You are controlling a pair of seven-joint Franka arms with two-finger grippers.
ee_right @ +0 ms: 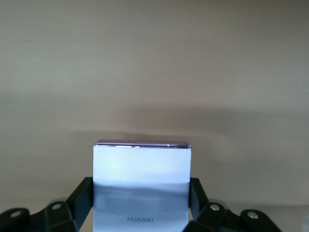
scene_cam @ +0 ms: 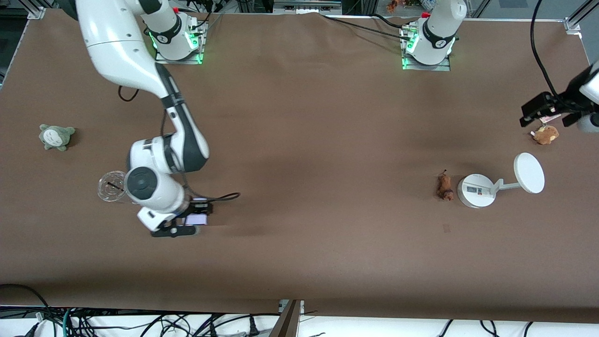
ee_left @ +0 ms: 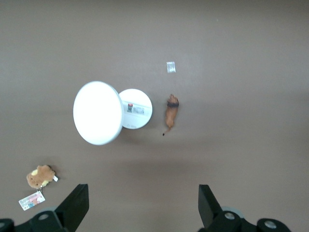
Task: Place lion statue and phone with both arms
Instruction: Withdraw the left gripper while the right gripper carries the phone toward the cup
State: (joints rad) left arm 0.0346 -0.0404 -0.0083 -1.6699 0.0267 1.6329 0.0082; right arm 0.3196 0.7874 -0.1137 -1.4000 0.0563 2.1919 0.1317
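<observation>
The phone (ee_right: pixel 141 166), a pale lavender-white slab with a dark purple edge, sits between the fingers of my right gripper (ee_right: pixel 141 203), which is shut on it. In the front view this gripper (scene_cam: pixel 187 221) holds the phone (scene_cam: pixel 196 218) low over the table toward the right arm's end. The lion statue (scene_cam: pixel 444 186), small and reddish-brown, lies on the table beside the white stand; it also shows in the left wrist view (ee_left: pixel 171 112). My left gripper (ee_left: pixel 143 193) is open and empty, high over the left arm's end of the table (scene_cam: pixel 547 117), above a tan plush.
A white round-based stand (scene_cam: pixel 476 190) carries a disc (scene_cam: pixel 529 172). A tan-brown plush with a tag (scene_cam: pixel 545 134) lies farther from the camera. A grey-green plush (scene_cam: pixel 56 136) and a clear round cup (scene_cam: pixel 112 186) are near the right arm. A small tape mark (scene_cam: pixel 447 228) is on the table.
</observation>
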